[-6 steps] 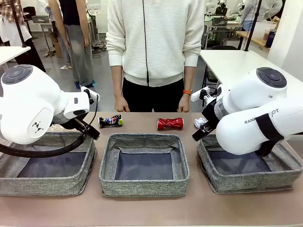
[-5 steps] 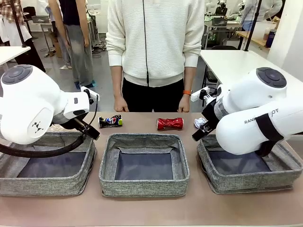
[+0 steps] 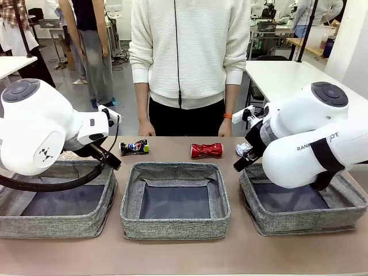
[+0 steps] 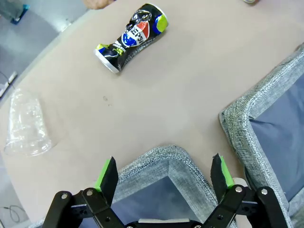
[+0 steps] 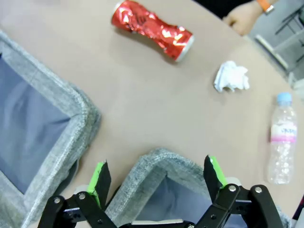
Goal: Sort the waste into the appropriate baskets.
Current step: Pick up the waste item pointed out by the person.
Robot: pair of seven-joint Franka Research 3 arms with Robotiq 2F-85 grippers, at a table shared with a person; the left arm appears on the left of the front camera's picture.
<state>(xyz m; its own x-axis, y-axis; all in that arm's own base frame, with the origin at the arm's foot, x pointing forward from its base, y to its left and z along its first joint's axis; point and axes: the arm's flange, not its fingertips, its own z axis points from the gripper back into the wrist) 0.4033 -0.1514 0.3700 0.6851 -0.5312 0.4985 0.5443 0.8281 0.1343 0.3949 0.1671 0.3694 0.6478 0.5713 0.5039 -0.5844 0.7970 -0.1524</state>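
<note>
Three grey baskets stand in a row: left [image 3: 57, 221], middle [image 3: 175, 223], right [image 3: 299, 221]. Behind them on the table lie the dented dark-blue can [image 3: 134, 147], the dented red can [image 3: 206, 150] and the white paper wad [image 3: 242, 149]. My left gripper [image 4: 164, 173] is open over the corner of the left basket [image 4: 166, 159], with the dark-blue can [image 4: 131, 38] and the clear plastic piece [image 4: 26, 126] ahead of it. My right gripper [image 5: 156, 178] is open over the right basket's corner [image 5: 161, 164]. Beyond it lie the red can [image 5: 152, 29], the wad [image 5: 231, 76] and the clear bottle [image 5: 281, 137].
A person in a white sweater stands at the far edge, one hand [image 5: 242, 16] near the table. The middle basket's wall [image 4: 266, 109] lies right of my left gripper and its corner [image 5: 71, 107] lies left of my right gripper. Bare table separates baskets and waste.
The person has shifted very slightly. Both arms and all the waste stay where they were.
</note>
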